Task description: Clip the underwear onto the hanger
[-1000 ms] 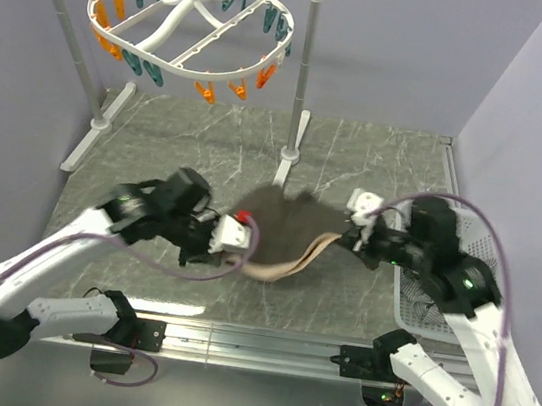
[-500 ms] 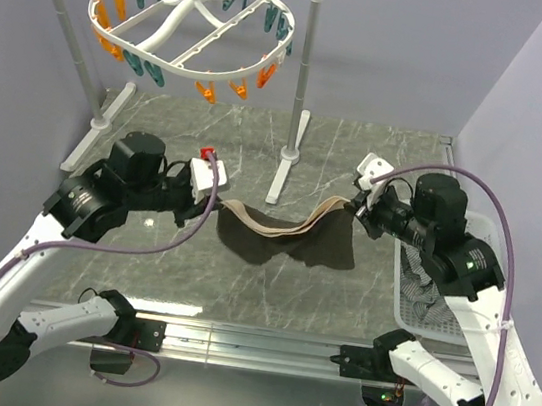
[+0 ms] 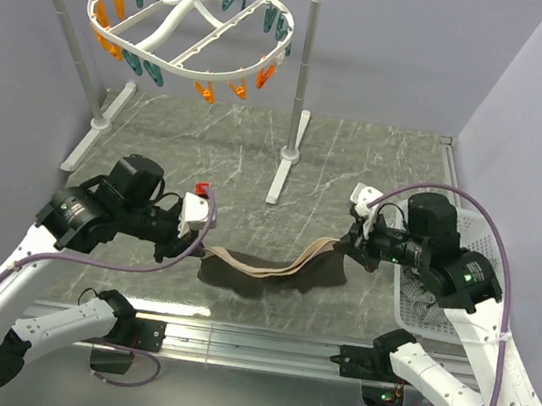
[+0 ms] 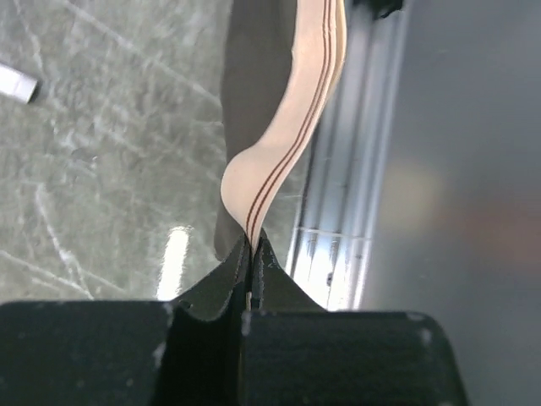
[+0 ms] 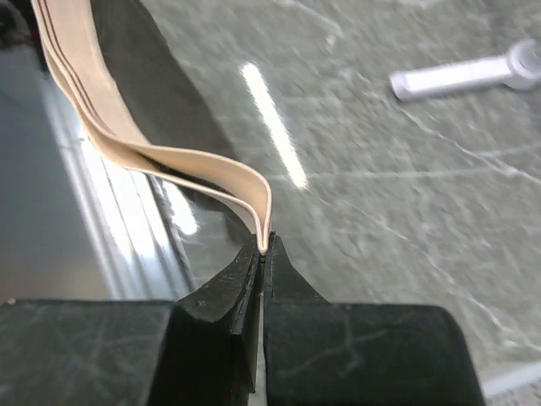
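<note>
Top external view: my left pincer [image 3: 206, 245] and right pincer [image 3: 346, 242] each clamped the underwear [image 3: 251, 275] waistband; clipping to the hanger [image 3: 180, 17] was not yet done.

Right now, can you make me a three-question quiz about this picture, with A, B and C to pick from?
1. The left gripper and the right gripper are:
A. both wide open
B. both shut on the waistband of the underwear
C. one shut, one open

2. The waistband is:
A. red
B. blue
C. tan

3. The hanger is:
A. hanging from the white rail
B. lying on the underwear
C. held by the right gripper

Answers:
1 B: each wrist view shows the jaws pinched together on the band.
2 C: the band is tan with thin dark stripes.
3 A: it hangs up at the back left, away from both arms.
</note>
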Motion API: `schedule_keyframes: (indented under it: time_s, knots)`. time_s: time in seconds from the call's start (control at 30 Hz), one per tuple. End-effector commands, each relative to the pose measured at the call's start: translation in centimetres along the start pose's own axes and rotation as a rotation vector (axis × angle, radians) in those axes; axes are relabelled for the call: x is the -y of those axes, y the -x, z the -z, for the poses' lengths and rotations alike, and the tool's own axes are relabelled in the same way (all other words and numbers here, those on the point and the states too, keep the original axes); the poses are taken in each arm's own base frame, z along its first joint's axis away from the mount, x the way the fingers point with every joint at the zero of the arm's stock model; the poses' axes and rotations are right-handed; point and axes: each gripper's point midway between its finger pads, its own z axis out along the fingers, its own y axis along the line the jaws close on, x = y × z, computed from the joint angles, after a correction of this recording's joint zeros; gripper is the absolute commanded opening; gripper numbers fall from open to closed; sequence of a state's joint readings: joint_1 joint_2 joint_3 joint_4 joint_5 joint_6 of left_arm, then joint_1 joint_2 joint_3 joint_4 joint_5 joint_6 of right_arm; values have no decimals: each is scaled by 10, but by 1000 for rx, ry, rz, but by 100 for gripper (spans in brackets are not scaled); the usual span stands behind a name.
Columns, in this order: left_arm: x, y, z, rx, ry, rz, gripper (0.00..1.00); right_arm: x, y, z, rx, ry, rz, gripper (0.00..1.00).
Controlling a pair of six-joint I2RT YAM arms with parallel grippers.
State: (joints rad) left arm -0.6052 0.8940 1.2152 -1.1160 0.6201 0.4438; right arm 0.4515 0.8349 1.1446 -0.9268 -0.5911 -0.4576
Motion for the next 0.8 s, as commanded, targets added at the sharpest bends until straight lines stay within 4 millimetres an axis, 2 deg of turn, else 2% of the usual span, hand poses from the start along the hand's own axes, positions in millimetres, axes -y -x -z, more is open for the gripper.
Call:
schedule_keyframes:
  time_s: [0.0, 0.07, 0.1, 0.17, 0.2, 0.23, 0.27, 0.3, 0.33, 0.37, 0.43, 0.47, 0.53, 0.6, 0.63, 0.7, 0.77]
  knots:
    - [34, 26, 24, 76, -114, 9, 0, -27, 34, 18, 100, 101, -51, 0]
    - [30, 14, 16, 11, -122, 56, 0, -25, 24, 10, 69, 117, -60, 0]
    - [18, 0, 8, -44, -81, 81, 0, -22, 5, -4, 16, 128, -86, 0]
    - [-2, -14, -8, -118, -35, 127, 0, -19, -19, -21, -49, 151, -83, 0]
    - [-8, -33, -23, -198, -56, 174, 0, -17, -43, -38, -127, 181, -137, 0]
    - [-20, -46, -32, -253, -18, 211, 0, -9, -54, -48, -165, 168, -151, 0]
    - [-23, -61, -41, -313, -23, 246, 0, -4, -74, -63, -243, 180, -194, 0]
    - [-34, -76, -52, -388, -19, 282, 0, 3, -81, -72, -273, 166, -209, 0]
    - [-47, -88, -57, -441, 45, 315, 0, 19, -85, -81, -290, 106, -215, 0]
    - [-62, -90, -65, -434, 86, 323, 0, 27, -94, -92, -327, 95, -240, 0]
    - [-83, -100, -76, -458, 162, 368, 0, 52, -94, -106, -309, -11, -250, 0]
    - [-100, -95, -82, -415, 210, 366, 0, 58, -100, -113, -323, -28, -262, 0]
    - [-123, -101, -87, -417, 299, 390, 0, 78, -102, -122, -310, -109, -272, 0]
    - [-148, -106, -95, -393, 369, 401, 0, 91, -111, -128, -323, -157, -302, 0]
    - [-155, -109, -98, -390, 388, 411, 0, 99, -111, -133, -307, -184, -317, 0]
    - [-169, -117, -106, -379, 405, 424, 0, 109, -124, -139, -334, -218, -350, 0]
    - [-174, -127, -112, -394, 404, 418, 0, 113, -134, -149, -368, -218, -380, 0]
